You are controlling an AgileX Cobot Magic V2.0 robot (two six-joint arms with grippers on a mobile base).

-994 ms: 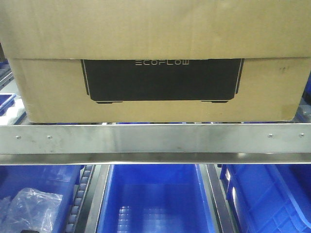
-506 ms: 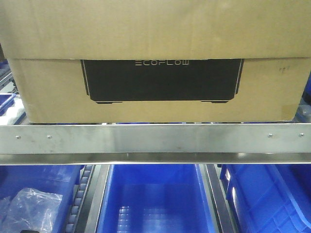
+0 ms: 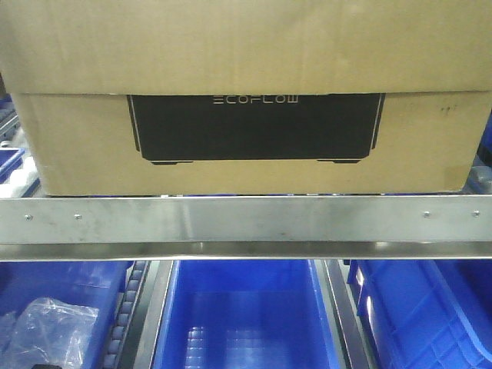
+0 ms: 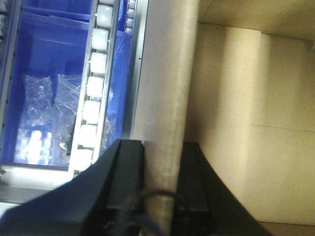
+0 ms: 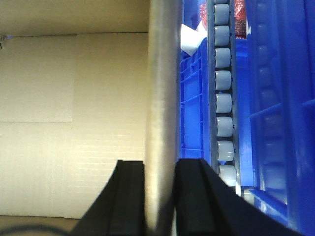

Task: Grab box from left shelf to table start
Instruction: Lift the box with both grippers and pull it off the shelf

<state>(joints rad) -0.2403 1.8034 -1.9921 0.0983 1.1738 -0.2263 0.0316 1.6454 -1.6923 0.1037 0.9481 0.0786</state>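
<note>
Left gripper (image 4: 161, 147) and right gripper (image 5: 160, 164) seem clamped on the ECOFLOW carton (image 3: 77, 138), which fills the upper frame, not yet off the left shelf (image 3: 246, 219)

- Front view: close, square-on to the box (image 3: 246, 46) face, shelf (image 3: 246, 219) rail and bins (image 3: 246, 315) below.
- Left wrist view: very near, looking along the left gripper (image 4: 162, 147) up the box's left edge, rollers (image 4: 93, 88) beside.
- Right wrist view: likewise along the right gripper (image 5: 160, 164), at the right edge.
- All 3 share the box.
</note>
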